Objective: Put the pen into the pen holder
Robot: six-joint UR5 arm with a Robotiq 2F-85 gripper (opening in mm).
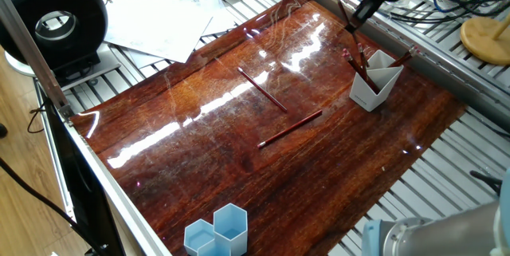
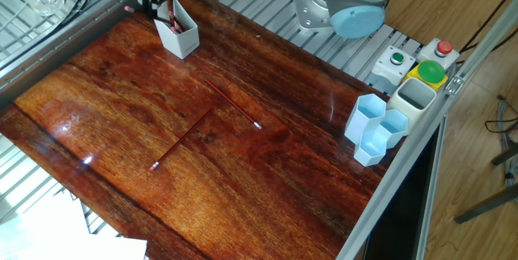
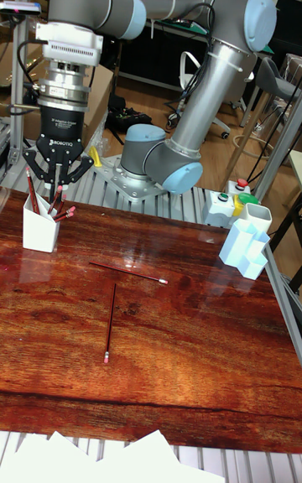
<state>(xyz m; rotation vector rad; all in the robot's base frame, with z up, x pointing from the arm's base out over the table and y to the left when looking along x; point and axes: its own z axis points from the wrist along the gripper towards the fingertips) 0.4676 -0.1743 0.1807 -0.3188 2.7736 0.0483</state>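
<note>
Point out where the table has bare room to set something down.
Bare wood lies between the two loose pens and the blue honeycomb cups, and along the edge by the papers. Crowded: the far corner, where the gripper hangs over the white pen holder.
</note>
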